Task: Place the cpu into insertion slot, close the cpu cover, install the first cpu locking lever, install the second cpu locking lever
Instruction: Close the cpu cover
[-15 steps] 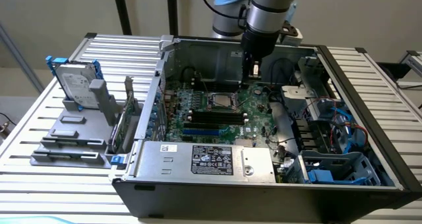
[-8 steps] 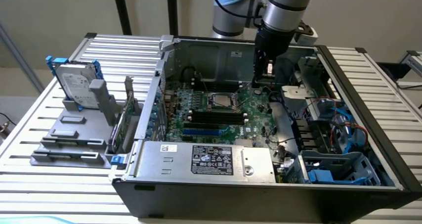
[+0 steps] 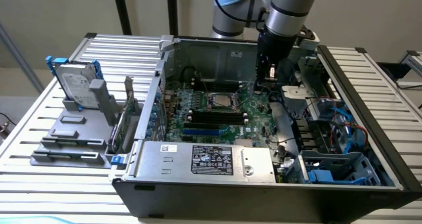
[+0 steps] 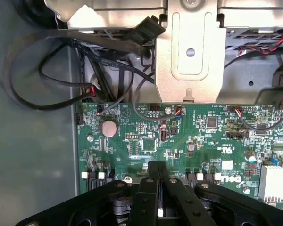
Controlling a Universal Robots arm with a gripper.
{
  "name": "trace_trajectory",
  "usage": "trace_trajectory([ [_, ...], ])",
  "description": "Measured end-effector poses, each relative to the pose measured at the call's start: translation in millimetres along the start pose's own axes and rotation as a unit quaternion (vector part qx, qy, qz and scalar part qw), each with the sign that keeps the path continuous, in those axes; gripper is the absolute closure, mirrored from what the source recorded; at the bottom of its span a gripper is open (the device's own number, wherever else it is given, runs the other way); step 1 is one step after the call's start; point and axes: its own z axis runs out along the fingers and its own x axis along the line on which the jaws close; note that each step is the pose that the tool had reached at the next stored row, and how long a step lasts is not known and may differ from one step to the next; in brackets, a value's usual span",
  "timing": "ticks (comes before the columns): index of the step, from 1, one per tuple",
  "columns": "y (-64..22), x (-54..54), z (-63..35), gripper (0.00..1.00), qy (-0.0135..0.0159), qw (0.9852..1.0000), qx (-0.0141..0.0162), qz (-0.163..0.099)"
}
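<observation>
The green motherboard (image 3: 254, 110) lies flat inside the open computer case. On it sits the insertion slot (image 3: 221, 101), a small square socket with a metal rim; a silvery square face shows inside the rim. I cannot tell whether that face is the cpu or the cpu cover lying over it. My gripper (image 3: 267, 84) hangs over the board a little to the exterior view's right of the socket, apart from it. In the wrist view my gripper (image 4: 159, 170) has its black fingers (image 4: 150, 188) pressed together, shut, with nothing between them, above the motherboard (image 4: 146, 136).
A grey labelled power supply box (image 3: 204, 159) lies along the case's front. Black memory slots (image 3: 214, 117) sit beside the socket. Cables (image 4: 52, 70) and a metal bracket (image 4: 191, 52) lie past the board's edge. A hard drive (image 3: 76, 83) stands outside at the exterior view's left.
</observation>
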Motion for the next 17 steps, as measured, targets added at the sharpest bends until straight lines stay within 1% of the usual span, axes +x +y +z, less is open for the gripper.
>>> trace_trajectory([
  [6,-0.1,-0.2,10.2,0.89,0.0002,1.0,0.0,0.0],
  [7,-0.7,-0.2,10.1,0.89,0.0001,1.0,0.0009,0.0],
  [8,-1.8,-0.3,10.2,0.89,0.0003,1.0,0.0044,0.0],
  [10,-3.8,-0.3,10.3,0.89,0.0005,0.9999,0.0159,0.0],
  [13,-7.3,-0.3,10.4,0.89,0.0006,0.9995,0.0318,0.0],
  [16,-11.3,-0.4,10.6,0.89,0.0008,0.9989,0.0469,0.0],
  [17,-13.2,-0.5,10.6,0.89,0.0008,0.9987,0.0514,0.0],
])
